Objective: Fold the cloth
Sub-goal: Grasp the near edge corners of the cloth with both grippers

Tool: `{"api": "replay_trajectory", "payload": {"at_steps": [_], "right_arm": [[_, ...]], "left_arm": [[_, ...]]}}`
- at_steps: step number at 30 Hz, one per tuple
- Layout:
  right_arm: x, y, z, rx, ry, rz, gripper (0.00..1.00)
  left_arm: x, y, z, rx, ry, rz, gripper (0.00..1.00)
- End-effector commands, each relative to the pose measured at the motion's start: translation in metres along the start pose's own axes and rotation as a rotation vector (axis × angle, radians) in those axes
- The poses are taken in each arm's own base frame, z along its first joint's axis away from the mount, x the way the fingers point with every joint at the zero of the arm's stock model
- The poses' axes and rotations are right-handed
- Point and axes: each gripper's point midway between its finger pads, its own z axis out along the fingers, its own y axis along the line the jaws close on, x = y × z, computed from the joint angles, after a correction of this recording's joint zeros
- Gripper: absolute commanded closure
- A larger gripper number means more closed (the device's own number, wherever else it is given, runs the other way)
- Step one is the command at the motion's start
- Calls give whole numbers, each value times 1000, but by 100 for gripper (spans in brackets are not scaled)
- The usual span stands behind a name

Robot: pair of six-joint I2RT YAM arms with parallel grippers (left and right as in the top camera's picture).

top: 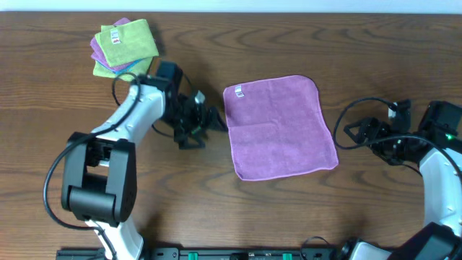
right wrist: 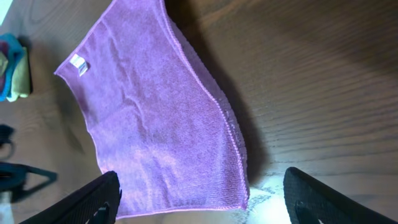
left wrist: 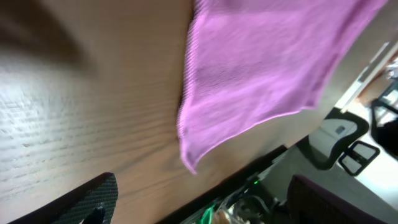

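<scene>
Lilac cloth (top: 280, 128) lies flat, its top cropped in the left wrist view; left gripper (top: 211, 124) and right gripper (top: 352, 132) gape empty.

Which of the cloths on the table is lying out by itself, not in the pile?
The lilac cloth with the white tag, spread flat alone in the middle. The others are stacked at far left, a lime-green cloth on top.

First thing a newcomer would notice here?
The lilac cloth lies flat in the middle, with its white tag at the far-left corner. The left hand and right hand flank it, both open and empty. A stack of folded cloths, lime-green on top, sits far left.
</scene>
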Motion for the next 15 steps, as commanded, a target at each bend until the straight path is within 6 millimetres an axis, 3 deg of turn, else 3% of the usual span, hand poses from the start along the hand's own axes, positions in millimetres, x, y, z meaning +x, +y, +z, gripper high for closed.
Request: {"api": "replay_trajectory", "payload": {"at_steps": [1, 9, 15], "right_arm": [[1, 4, -3, -26, -4, -24, 15], [5, 4, -3, -25, 9, -13, 14], [9, 3, -3, -24, 24, -2, 14]], "left_arm": [[16, 9, 18, 28, 57, -67, 12], [38, 13, 60, 66, 108, -132, 11], [43, 11, 84, 84, 98, -157, 11]]}}
